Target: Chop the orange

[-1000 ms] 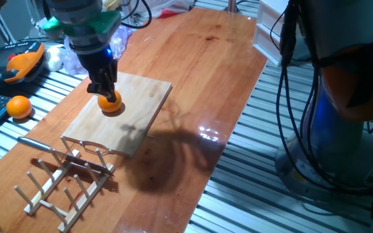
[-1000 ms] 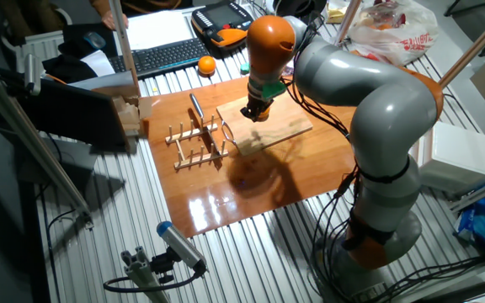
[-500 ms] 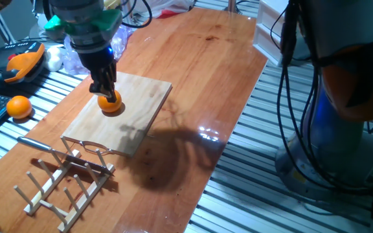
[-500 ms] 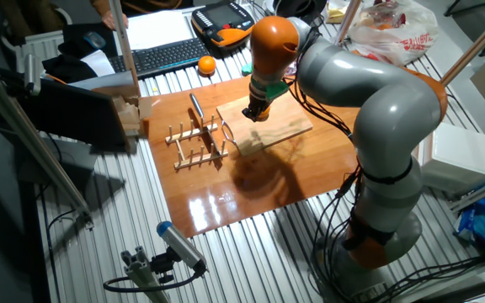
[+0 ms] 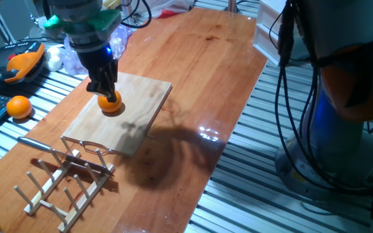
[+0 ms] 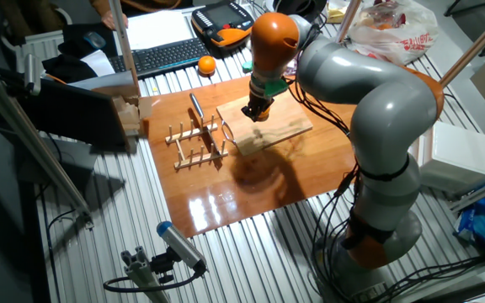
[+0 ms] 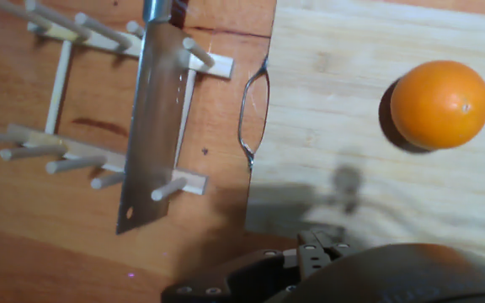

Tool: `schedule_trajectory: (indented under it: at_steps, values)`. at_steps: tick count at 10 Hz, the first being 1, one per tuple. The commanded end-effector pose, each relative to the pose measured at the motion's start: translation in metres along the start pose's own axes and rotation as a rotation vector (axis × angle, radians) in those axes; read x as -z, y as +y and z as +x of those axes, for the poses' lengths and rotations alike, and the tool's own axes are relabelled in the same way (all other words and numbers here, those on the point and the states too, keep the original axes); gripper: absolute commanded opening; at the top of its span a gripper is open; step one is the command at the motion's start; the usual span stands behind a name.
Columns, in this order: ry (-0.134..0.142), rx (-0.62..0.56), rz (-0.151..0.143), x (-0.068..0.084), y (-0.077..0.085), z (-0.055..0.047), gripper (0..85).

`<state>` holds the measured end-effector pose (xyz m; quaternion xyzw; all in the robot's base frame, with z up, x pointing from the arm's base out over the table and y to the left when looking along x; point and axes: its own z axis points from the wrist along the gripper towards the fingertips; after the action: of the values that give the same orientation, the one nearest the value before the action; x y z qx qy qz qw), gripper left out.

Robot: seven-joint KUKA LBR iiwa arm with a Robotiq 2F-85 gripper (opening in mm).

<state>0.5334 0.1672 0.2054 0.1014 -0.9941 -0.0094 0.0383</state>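
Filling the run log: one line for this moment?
stage: at orange | orange: whole, on board | gripper: over orange, grip unclear | knife: on rack

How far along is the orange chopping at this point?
Done: the orange sits whole on the cutting board. In hand: the gripper hangs right over it; contact is unclear. Left: the knife rests on the wooden rack, unpicked, and no cut shows.

Orange (image 5: 111,103) on board (image 5: 135,113) (rack (image 5: 67,175) beside).
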Motion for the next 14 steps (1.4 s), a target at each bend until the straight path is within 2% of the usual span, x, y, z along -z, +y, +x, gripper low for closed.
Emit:
schedule_trajectory:
  at_steps: [1, 2, 3, 4, 6, 7, 9, 10, 11, 12, 13, 14]
  values:
    - [-0.01, 0.001, -0.004, -0.008, 0.012, -0.01, 0.0]
    - [-0.013, -0.005, -0.025, -0.018, 0.018, -0.018, 0.0]
    - [-0.014, -0.016, -0.045, -0.024, 0.023, -0.025, 17.0]
    - [-0.02, -0.024, -0.046, -0.03, 0.027, -0.029, 17.0]
    - [-0.022, -0.025, -0.048, -0.032, 0.029, -0.029, 17.0]
    - [-0.019, -0.003, -0.054, -0.031, 0.027, -0.028, 0.0]
    - [-0.039, 0.086, -0.037, -0.031, 0.027, -0.028, 0.0]
    - [-0.032, 0.11, -0.055, -0.031, 0.027, -0.028, 0.0]
    - [-0.042, 0.134, -0.065, -0.031, 0.027, -0.028, 0.0]
    - [-0.163, 0.174, -0.043, -0.031, 0.027, -0.028, 0.0]
    - [-0.145, 0.185, -0.094, -0.031, 0.027, -0.028, 0.0]
    - [-0.147, 0.175, -0.136, -0.031, 0.027, -0.028, 0.0]
